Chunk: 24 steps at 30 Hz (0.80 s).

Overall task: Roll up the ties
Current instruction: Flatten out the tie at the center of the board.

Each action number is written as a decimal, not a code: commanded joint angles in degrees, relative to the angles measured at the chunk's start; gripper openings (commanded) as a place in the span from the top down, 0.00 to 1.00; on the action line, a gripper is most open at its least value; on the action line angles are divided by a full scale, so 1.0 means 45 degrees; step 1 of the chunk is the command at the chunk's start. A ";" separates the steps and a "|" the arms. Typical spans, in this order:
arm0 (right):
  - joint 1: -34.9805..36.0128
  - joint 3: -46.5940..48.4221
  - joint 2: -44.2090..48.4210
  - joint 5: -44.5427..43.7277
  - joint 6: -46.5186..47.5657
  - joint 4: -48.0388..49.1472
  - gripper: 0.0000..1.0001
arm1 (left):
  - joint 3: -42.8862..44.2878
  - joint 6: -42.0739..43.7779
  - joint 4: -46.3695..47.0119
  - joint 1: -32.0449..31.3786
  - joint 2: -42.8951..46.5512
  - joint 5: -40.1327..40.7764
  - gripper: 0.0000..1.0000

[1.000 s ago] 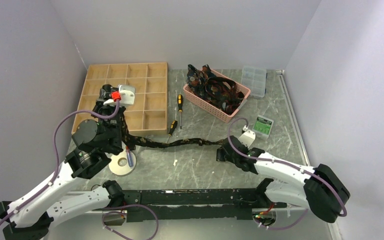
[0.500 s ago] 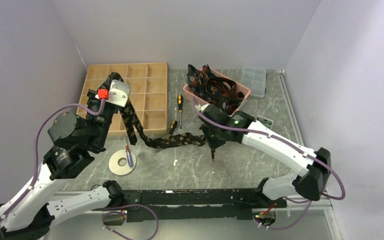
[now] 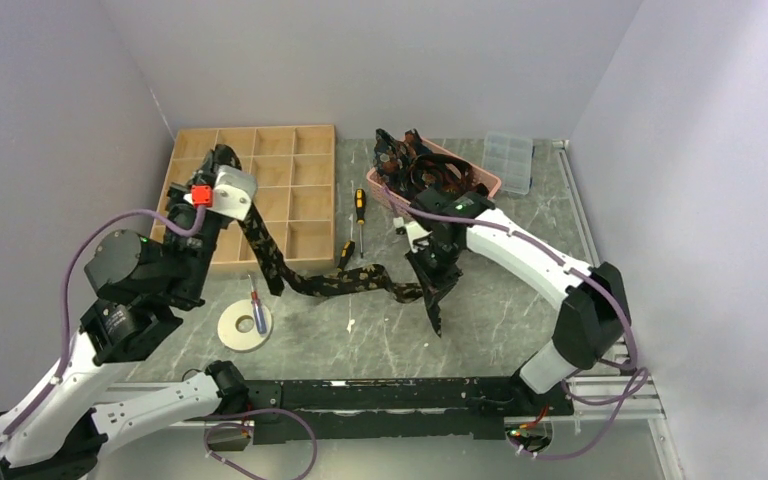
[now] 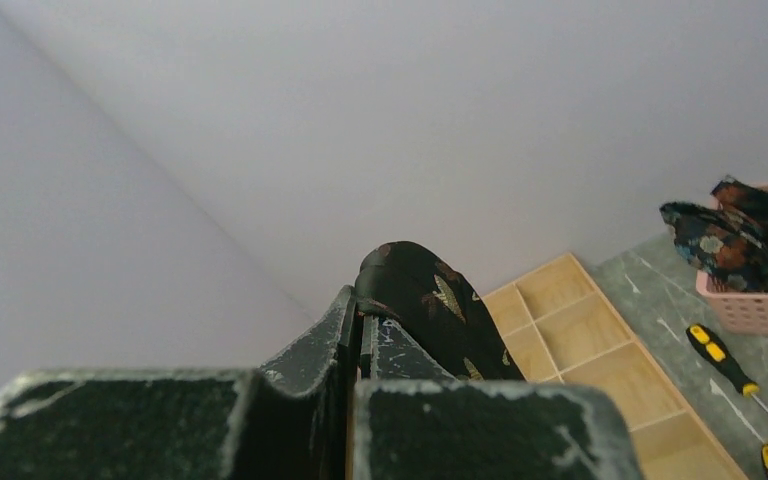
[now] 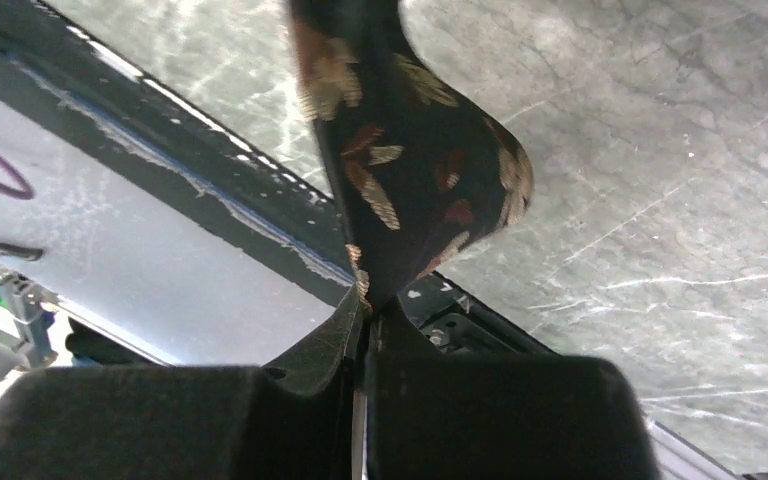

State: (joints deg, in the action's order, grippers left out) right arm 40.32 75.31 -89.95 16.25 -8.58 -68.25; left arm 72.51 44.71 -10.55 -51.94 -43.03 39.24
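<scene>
Left pincer (image 4: 358, 312) is clamped tight on one end of the black patterned tie (image 3: 340, 283). It's raised over the wooden tray (image 3: 305, 215), with fabric draped across its fingertips. Right pincer (image 5: 365, 318) is pinched together on the other end, up above the marble surface (image 3: 390, 340), a loose end hanging below it. Between them the tie sags, its middle lying on the surface near the yellow-handled screwdrivers (image 3: 359, 205). More ties (image 3: 430, 172) sit heaped in the pink basket (image 3: 487, 182) behind the right arm.
</scene>
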 commanded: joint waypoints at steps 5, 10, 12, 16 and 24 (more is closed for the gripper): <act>-0.0627 0.1460 0.4700 0.1954 0.0311 -0.0905 1.00 | 0.3964 -0.3103 -0.2709 0.0579 0.0303 -0.2926 0.97; -0.0731 0.2108 0.6063 0.2247 0.0382 -0.0826 1.00 | 0.5678 -0.5807 -0.5584 0.2040 -0.0368 -0.7935 0.97; -0.0768 0.2518 0.5972 0.1863 0.0382 -0.0803 1.00 | 0.5517 -0.6455 -0.5882 0.2253 -0.0333 -0.8587 0.97; -0.1793 0.1095 0.5038 0.1899 0.0410 0.0165 1.00 | 0.3694 -0.7022 -0.6244 0.2266 -0.0065 -0.6832 0.97; -0.4796 -0.1768 0.2298 0.1872 -0.0066 0.2649 1.00 | -0.2323 -0.7781 -0.4789 0.2268 0.0681 -0.0768 0.97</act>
State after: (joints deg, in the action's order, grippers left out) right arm 20.60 67.51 -76.49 27.24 -8.21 -60.97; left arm 68.90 15.42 -35.35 -42.04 -41.95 20.99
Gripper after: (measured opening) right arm 0.020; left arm 0.047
